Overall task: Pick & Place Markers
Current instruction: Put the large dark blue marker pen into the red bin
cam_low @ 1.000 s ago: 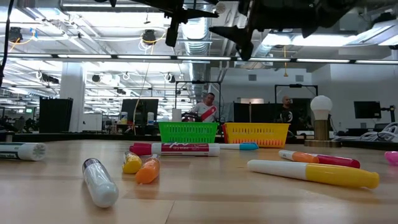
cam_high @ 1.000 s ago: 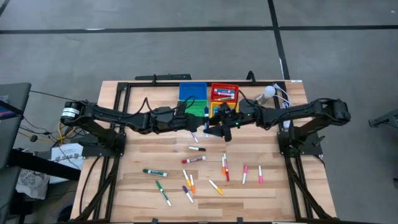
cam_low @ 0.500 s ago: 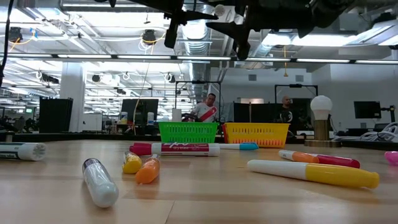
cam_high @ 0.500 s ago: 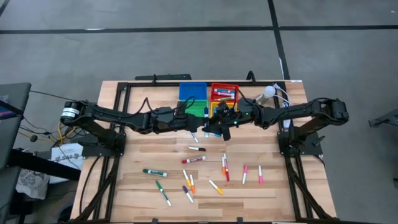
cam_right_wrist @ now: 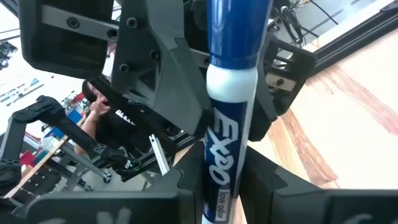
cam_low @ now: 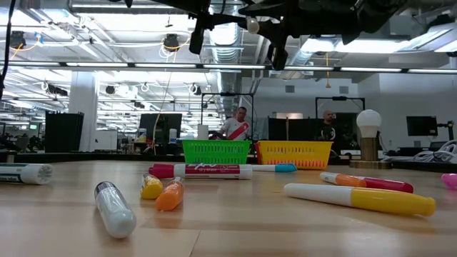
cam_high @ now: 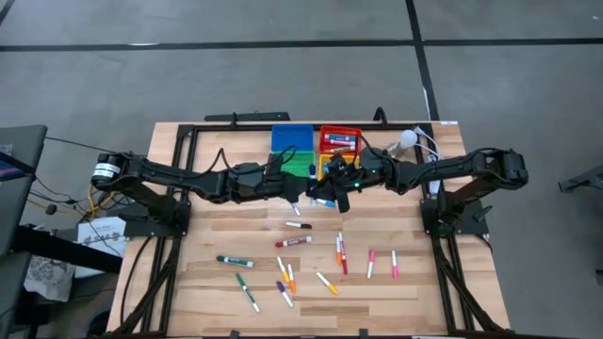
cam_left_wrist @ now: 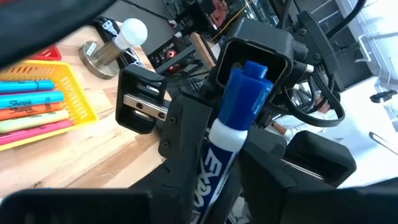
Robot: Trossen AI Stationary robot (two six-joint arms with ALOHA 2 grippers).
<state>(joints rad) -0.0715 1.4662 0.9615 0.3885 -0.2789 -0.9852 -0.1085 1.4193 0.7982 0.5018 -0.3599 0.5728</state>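
Holding: the right gripper is closed round a blue-capped whiteboard marker with a white printed barrel, as its own wrist view shows the barrel lying tight between its two dark fingers.
Left gripper: the left gripper faces the right one nose to nose, with the same marker lying across it; whether it grips or merely cradles the barrel cannot be told.
Marker's place: in the air between the two grippers, above the wooden table, just in front of the green and yellow bins and clear of the loose markers scattered nearer the front edge.
Long axis: it runs across the line joining the two wrists, so roughly along the table from front to back, about level.
Pointing: the blue cap points toward the back of the table; the barrel's other end is toward the front.
Nearer arm: neither is nearer, since both are at the marker, one on each side.
Relation that matters: the marker bridges both grippers, so I judge this a handover, and the left must back off along its own arm, not sideways.
Likely target: the red or yellow bin, on the right, lies just beyond the grippers.
Risk: a sideways pull could twist the marker out of the right gripper.
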